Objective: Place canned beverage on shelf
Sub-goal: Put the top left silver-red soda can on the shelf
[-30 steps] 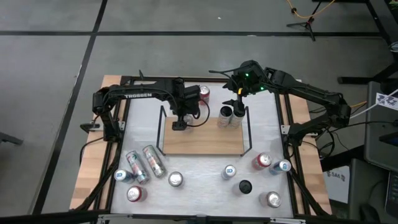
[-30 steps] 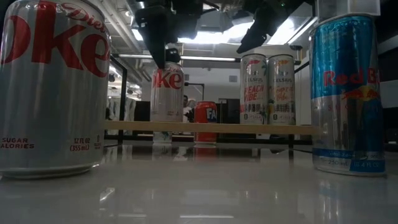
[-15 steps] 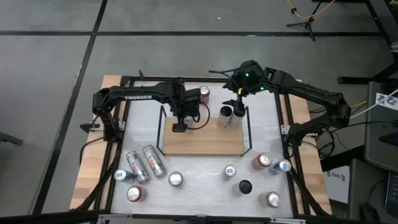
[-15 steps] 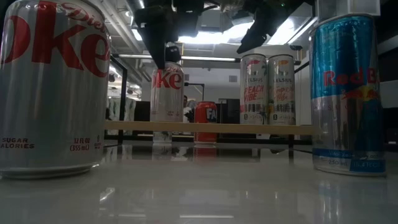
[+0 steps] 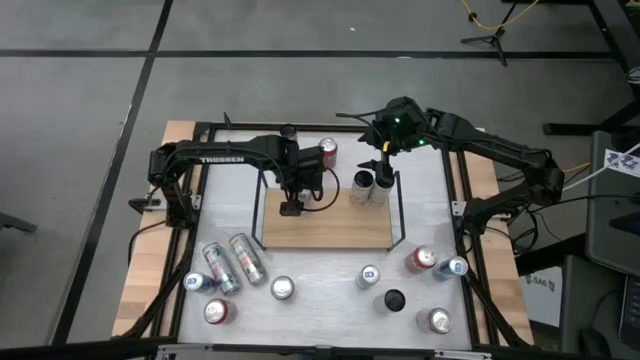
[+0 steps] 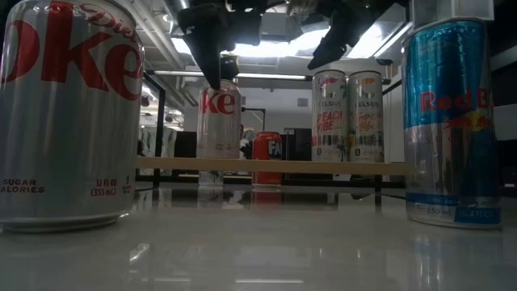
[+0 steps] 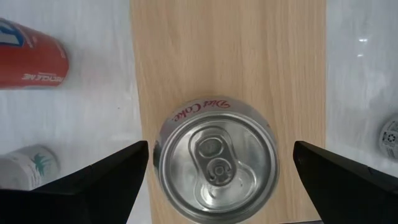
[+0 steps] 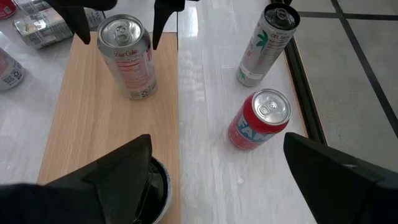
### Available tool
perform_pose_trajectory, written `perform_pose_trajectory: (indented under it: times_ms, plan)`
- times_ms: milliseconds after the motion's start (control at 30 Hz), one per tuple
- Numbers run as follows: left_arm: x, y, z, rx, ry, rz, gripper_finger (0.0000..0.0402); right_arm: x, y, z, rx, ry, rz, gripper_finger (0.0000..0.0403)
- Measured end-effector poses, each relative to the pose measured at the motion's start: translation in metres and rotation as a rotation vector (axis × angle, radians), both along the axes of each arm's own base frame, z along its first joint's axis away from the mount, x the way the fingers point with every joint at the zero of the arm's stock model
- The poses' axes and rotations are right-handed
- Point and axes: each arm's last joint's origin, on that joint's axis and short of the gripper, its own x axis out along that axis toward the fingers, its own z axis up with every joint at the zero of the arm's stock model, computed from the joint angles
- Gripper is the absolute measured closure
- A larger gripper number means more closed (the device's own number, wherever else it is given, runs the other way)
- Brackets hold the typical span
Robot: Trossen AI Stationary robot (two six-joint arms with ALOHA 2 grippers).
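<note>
A: Where's the job? The shelf (image 5: 325, 225) already carries the Diet Coke can (image 7: 216, 158), upright near its back edge.

B: Placed, I'd judge. The left tool (image 7: 217, 177) hangs spread above it, gripping nothing; the right tool (image 8: 217, 180) waits open by the slim cans (image 5: 371, 186). Next: close on the can to adjust it, then open again.

Readable: "Diet Coke" on the rim of the silver can (image 7: 216, 165) standing on the shelf (image 7: 230, 56). Large red "oke", "Diet", "SUGAR", "CALORIES" and "(355 mL)" on the near silver can (image 6: 69, 113). "Red B" on the blue can (image 6: 449, 121). "EACH VIBE" on a slim can (image 6: 329, 115). "FA" on the red can (image 8: 259, 120). "TROSSEN" on the left arm (image 5: 218, 157).
</note>
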Motion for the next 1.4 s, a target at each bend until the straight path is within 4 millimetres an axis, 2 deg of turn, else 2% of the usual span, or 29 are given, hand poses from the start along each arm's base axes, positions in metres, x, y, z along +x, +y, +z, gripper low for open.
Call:
perform_pose_trajectory:
  times_ms: [200,567,733,1033,1400]
  plan:
    - [0.0,0.0,-0.001,0.009,0.001,-0.029,0.0009,0.0,0.0,0.0,0.0,0.0,-0.001,0.0042]
    - [0.009,0.002,-0.019,0.035,0.059,-0.054,0.0011,0.0,0.0,0.0,0.0,0.0,0.0,0.0042]
    - [0.009,0.003,-0.018,0.046,0.06,-0.027,0.0037,0.0,0.0,0.0,0.0,0.0,0.0,0.0042]
    - [0.007,0.003,-0.018,0.026,0.077,0.045,0.0112,0.0,0.0,0.0,0.0,0.0,-0.001,0.0042]
    - [-0.004,0.008,-0.018,0.038,0.183,0.225,0.0119,0.0,0.0,0.0,0.0,0.0,-0.001,0.0042]
